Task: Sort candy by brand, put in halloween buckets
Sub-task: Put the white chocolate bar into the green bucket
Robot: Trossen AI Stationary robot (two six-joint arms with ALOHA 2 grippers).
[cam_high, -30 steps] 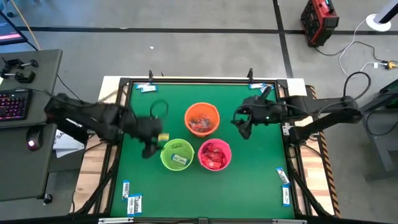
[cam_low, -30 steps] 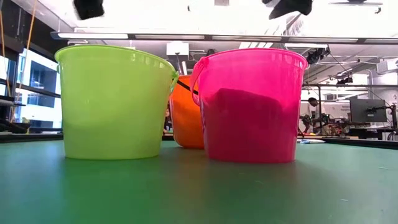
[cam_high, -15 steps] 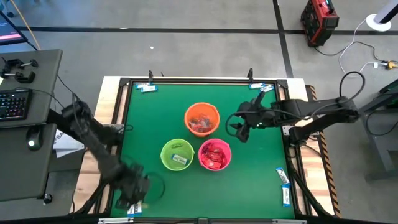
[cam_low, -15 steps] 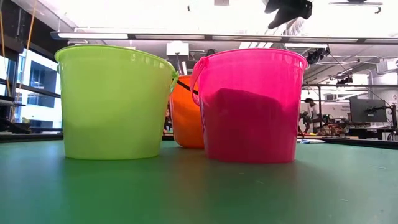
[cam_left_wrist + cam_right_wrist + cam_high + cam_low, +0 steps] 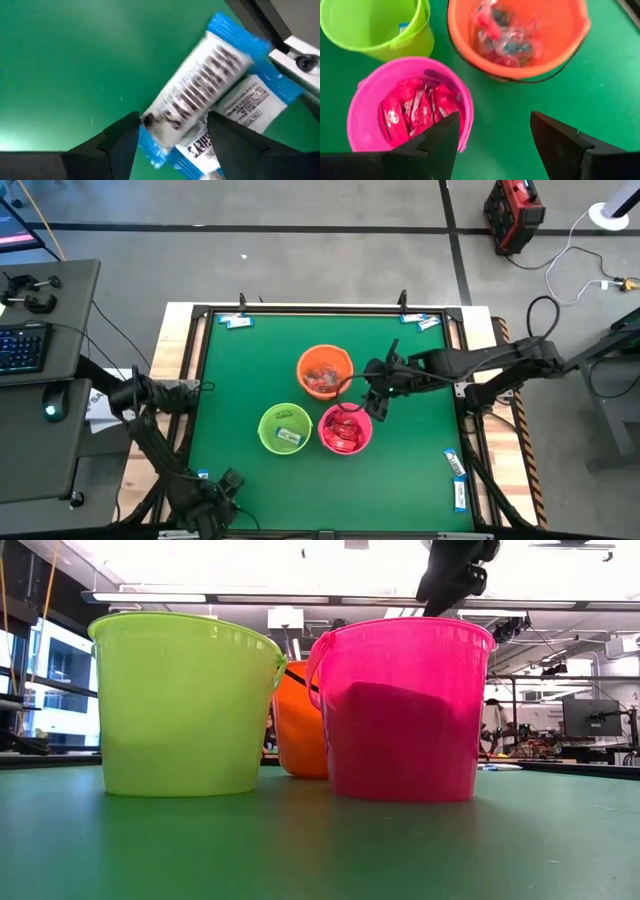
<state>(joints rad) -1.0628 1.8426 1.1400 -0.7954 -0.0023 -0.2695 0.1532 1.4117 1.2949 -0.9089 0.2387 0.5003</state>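
Observation:
Three buckets stand on their bases mid-table: orange (image 5: 302, 360), lime green (image 5: 264, 428) and pink (image 5: 368, 432). Red candies (image 5: 415, 107) fill the pink one, clear and silvery ones (image 5: 505, 37) the orange one, and a blue-and-white one (image 5: 288, 436) lies in the green. My left gripper (image 5: 215, 498) is at the near-left corner, open, its fingers on either side of a blue-and-white candy (image 5: 200, 87) that lies on others (image 5: 252, 100). My right gripper (image 5: 375, 402) hangs open and empty above the pink bucket's far-right rim (image 5: 445, 595). My left gripper (image 5: 172, 120) comes from above with its open fingers across the lower end (image 5: 155, 122) of the top blue-and-white candy. Whether a finger touches the wrapper, I cannot tell. The candy lies flat on the table and on the candies beneath it.
More blue-and-white candies lie at the far-left corner (image 5: 238, 322), the far-right corner (image 5: 425, 322) and along the right edge near the front (image 5: 456, 465). A raised black frame (image 5: 196, 380) borders the green mat. Bare mat lies left of the buckets.
My left arm has swung from beside the green bucket to the table's near-left corner and has come down over the candies there. My right gripper has moved left from the right half of the mat toward the pink and orange buckets and has sunk lower.

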